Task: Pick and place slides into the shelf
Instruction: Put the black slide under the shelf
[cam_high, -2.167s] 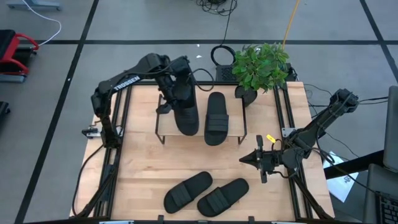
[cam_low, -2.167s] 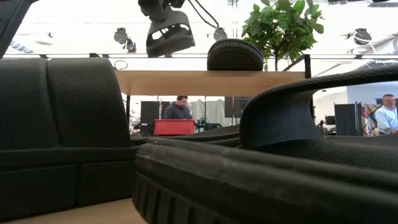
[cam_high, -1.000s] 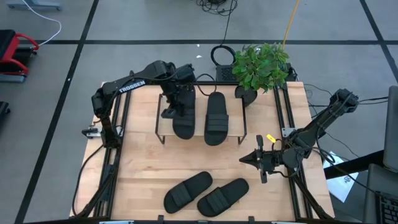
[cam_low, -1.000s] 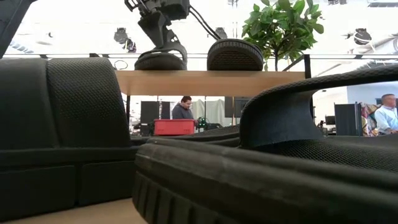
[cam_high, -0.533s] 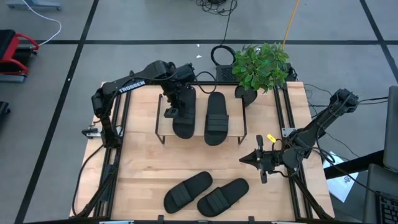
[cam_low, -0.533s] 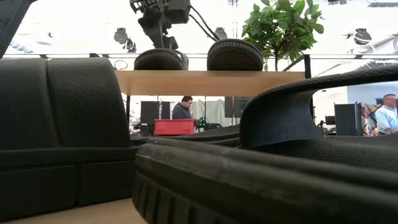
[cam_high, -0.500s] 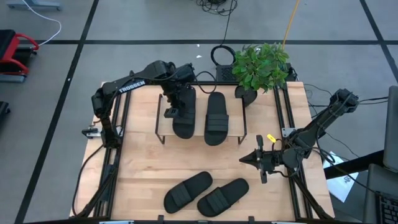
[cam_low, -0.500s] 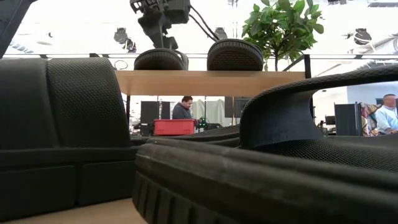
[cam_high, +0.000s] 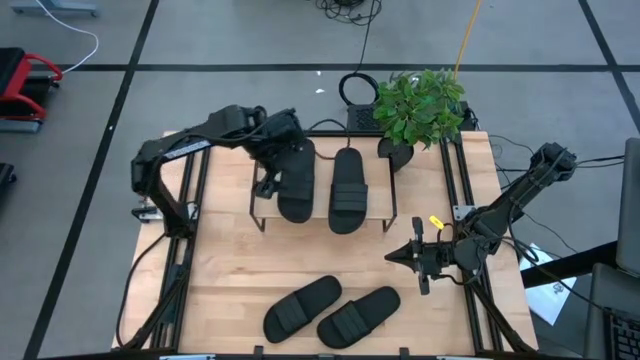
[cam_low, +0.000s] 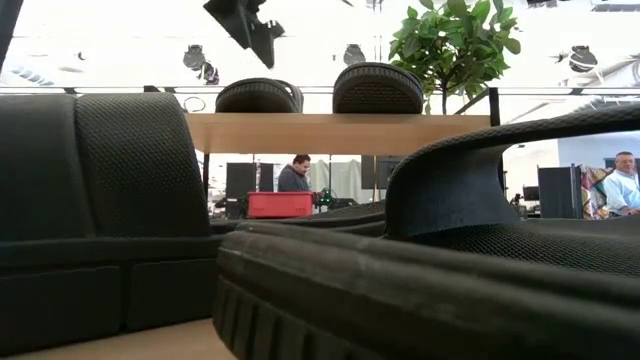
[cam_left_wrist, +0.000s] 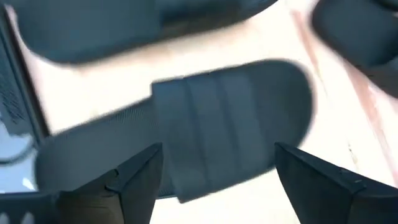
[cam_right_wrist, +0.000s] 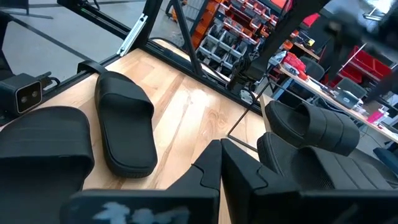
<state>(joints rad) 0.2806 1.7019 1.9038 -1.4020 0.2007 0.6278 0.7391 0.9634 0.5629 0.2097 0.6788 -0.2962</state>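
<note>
Two black slides (cam_high: 297, 188) (cam_high: 349, 190) lie side by side, soles down, on the shelf's wooden top (cam_high: 378, 195) at the far middle of the table. My left gripper (cam_high: 272, 165) hangs open above the left one, clear of it; in the low view the left gripper (cam_low: 245, 22) is well above that slide (cam_low: 259, 96). Its wrist view looks down on the ribbed strap (cam_left_wrist: 230, 137) between the spread fingers. Two more slides (cam_high: 300, 305) (cam_high: 360, 313) lie on the table near its front edge. My right gripper (cam_high: 400, 257) waits shut at the right.
A potted plant (cam_high: 420, 105) stands at the far right corner beside the shelf. Black frame rails (cam_high: 190, 250) run along both table sides. Bare wood (cam_high: 300, 255) lies between the shelf and the near slides. People show in the room beyond (cam_low: 292, 172).
My left gripper has let go of the left slide on the shelf, opened, and risen clear of it. The slide stays lying on the shelf beside the other one.
</note>
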